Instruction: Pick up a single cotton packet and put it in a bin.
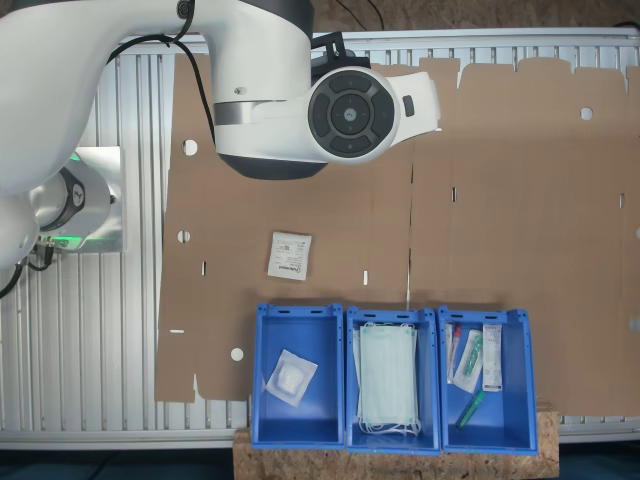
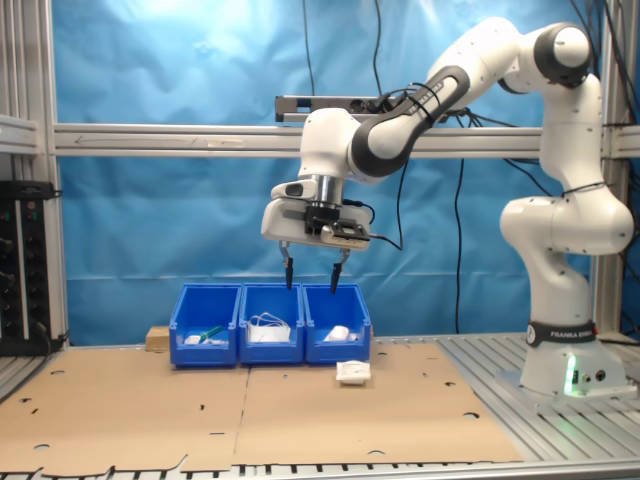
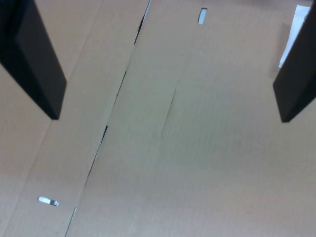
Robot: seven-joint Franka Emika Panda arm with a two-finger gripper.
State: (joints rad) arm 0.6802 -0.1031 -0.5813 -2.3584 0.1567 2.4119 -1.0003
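Overhead, the open gripper hangs above the cotton packet.

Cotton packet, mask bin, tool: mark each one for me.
cotton packet (image 1: 289,255): first exterior view, middle of its printed face.
mask bin (image 1: 349,380): first exterior view, side wall beside the masks.
tool (image 2: 311,274): second exterior view, midway between the fingertips, open.

Bare cardboard sheet is seen beneath the raised, spread pincer; three blue crates are ranged behind it, well below fingertip height.
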